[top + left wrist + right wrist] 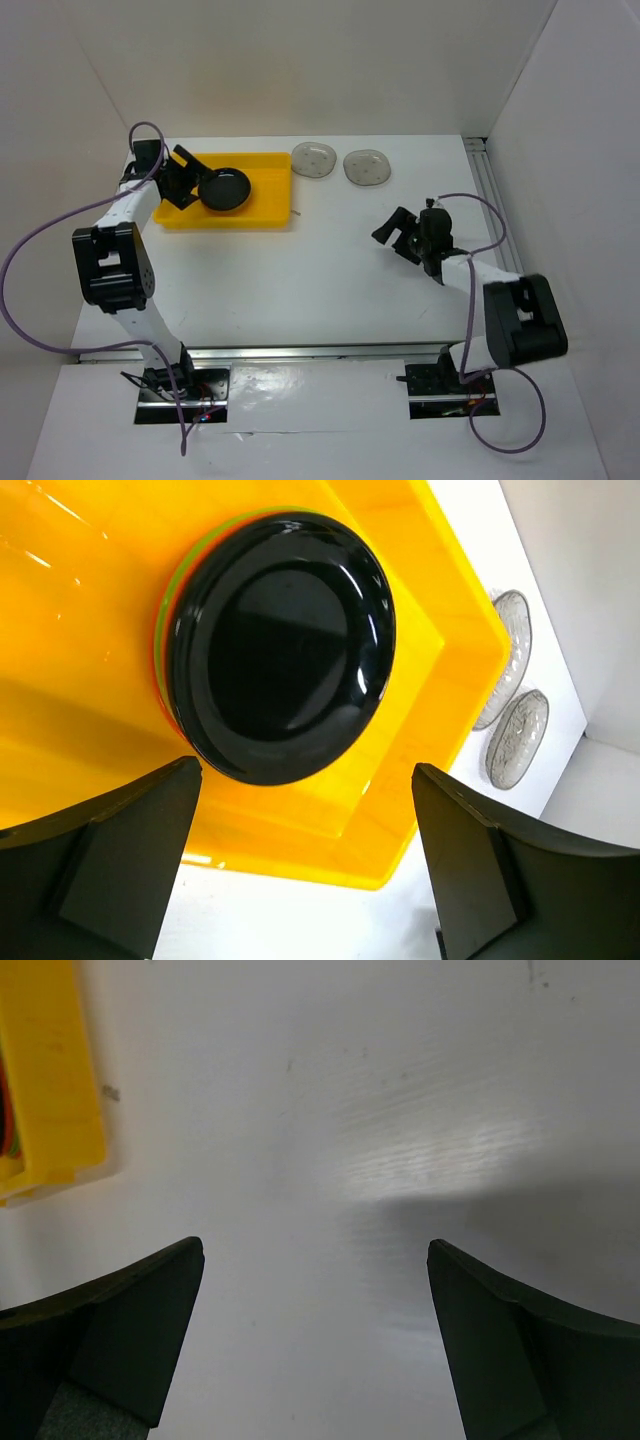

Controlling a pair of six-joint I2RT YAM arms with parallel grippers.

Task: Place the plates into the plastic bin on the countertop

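A shallow rectangular bright yellow plastic bin [268, 161] sits on the matte white tabletop [300, 285] at the far left. Inside it, a round glossy black plate [224, 189] lies flat near the middle. In the left wrist view this black plate [280, 645] rests on top of other plates, of which only thin lime green and orange-red edges show. The left end effector [190, 180] hangs over the bin's left end just beside the black plate, its jaws spread wide and holding nothing. Two translucent grey rounded-square plates [313, 159] [366, 167] lie side by side on the tabletop, just right of the bin's far right corner and outside it. The right end effector [390, 238] is well apart from them over bare tabletop on the right, jaws also spread wide and empty, with the bin's yellow wall [50, 1080] at the left edge of its wrist view.
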